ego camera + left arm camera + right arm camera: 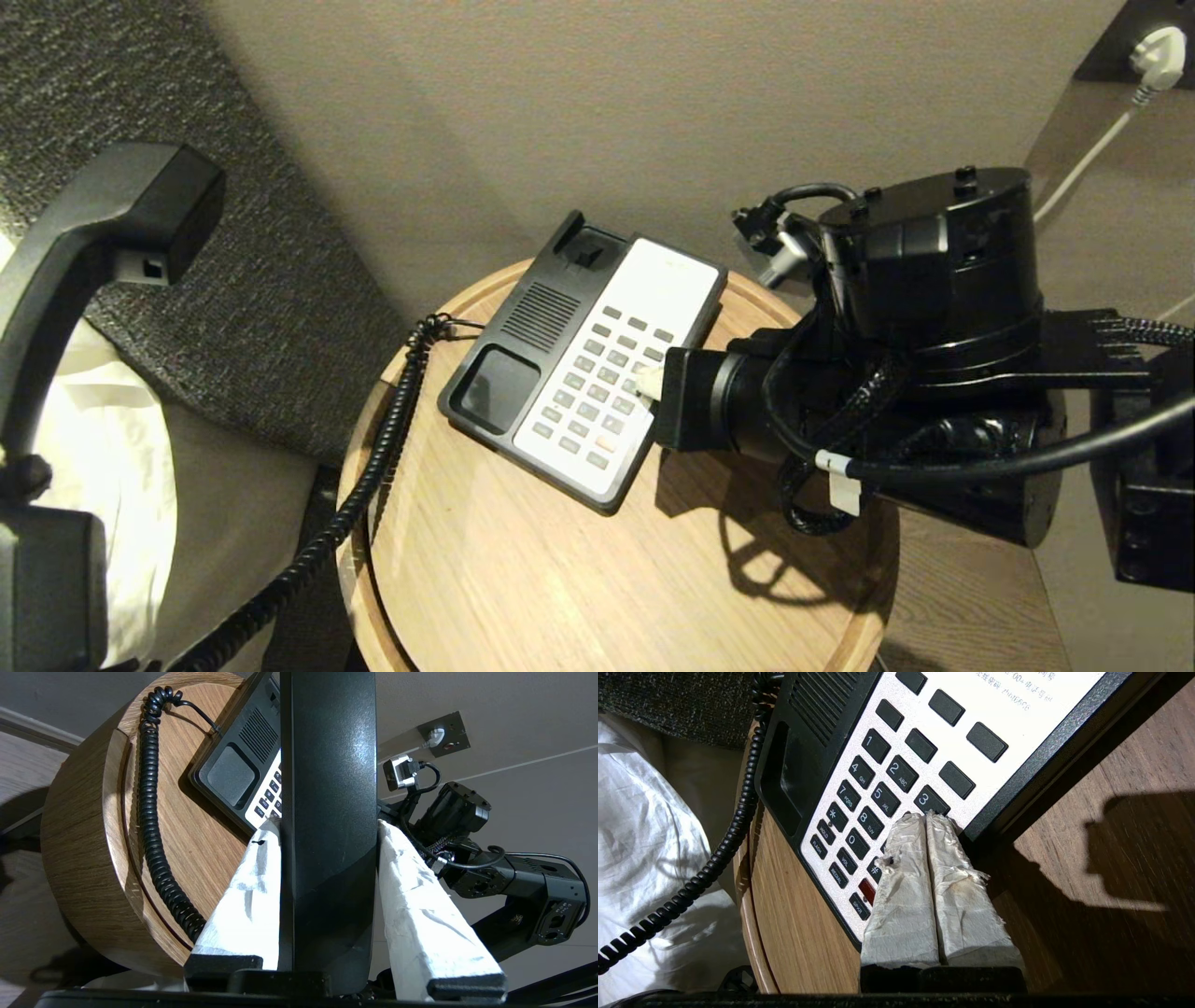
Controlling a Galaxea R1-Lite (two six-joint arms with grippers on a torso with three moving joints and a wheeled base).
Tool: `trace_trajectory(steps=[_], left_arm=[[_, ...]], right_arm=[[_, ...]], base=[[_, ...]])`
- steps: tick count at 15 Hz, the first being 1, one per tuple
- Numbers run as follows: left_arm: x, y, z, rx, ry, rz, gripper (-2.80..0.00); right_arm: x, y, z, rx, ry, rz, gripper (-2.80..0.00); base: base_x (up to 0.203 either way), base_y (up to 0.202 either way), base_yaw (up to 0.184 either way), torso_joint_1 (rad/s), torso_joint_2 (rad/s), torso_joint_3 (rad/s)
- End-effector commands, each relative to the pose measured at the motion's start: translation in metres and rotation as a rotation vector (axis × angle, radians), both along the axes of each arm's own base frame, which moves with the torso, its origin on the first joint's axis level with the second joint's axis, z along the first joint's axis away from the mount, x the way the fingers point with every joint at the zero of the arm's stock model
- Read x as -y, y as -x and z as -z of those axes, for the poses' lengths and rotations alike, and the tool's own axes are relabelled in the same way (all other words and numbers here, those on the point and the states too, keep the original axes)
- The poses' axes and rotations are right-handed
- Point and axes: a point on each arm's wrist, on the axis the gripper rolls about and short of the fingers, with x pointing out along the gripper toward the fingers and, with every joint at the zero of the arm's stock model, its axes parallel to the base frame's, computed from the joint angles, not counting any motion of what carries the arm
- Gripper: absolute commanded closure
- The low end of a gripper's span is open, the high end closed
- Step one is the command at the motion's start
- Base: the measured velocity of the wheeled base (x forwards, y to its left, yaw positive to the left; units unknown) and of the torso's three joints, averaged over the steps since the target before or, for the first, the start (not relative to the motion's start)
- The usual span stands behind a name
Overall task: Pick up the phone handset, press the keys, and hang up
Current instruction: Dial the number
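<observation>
Presently | left end effector (327, 830) clamped on phone handset (84, 252), held up at near left off the tabletop (523, 579) | right end effector (927, 817) pressed together, tips on phone base (583, 369) keypad, farther right

- phone handset (89, 252) is up off its cradle at the far left, over the white bedding (112, 467), with the black left gripper body showing below it at the frame edge
- coiled cord (373, 467) trails from the phone base (583, 359) down over the left rim of the round wooden worktop (560, 579)
- right gripper (647, 383) comes in from the right, pale tip right on the keypad's right column, can't tell which key
- white plug (1158, 51) sits in a wall socket, top right
</observation>
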Motion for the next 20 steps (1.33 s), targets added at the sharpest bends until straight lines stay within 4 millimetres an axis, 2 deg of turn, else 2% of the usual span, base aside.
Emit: trace_trajectory(steps=[1, 6, 20], left_arm=[[-0.0005, 0.0008, -0.0003, 0.002, 0.005, 0.001, 0.0], [-0.0006, 0.001, 0.0002, 0.001, 0.005, 0.001, 0.0], [-0.0004, 0.0007, 0.0023, -0.004, 0.002, 0.003, 0.0]], right_arm=[[0.0007, 0.0008, -0.0052, 0.013, -0.038, 0.002, 0.0], [0.0026, 0.0033, -0.0085, 0.003, -0.067, 0.007, 0.0], [-0.0019, 0.003, -0.0003, -0.031, -0.06, 0.008, 0.0]], base=[[0.0, 0.0, 0.0, 0.0, 0.0, 0.0], [0.0, 0.0, 0.0, 0.0, 0.0, 0.0], [0.0, 0.0, 0.0, 0.0, 0.0, 0.0]])
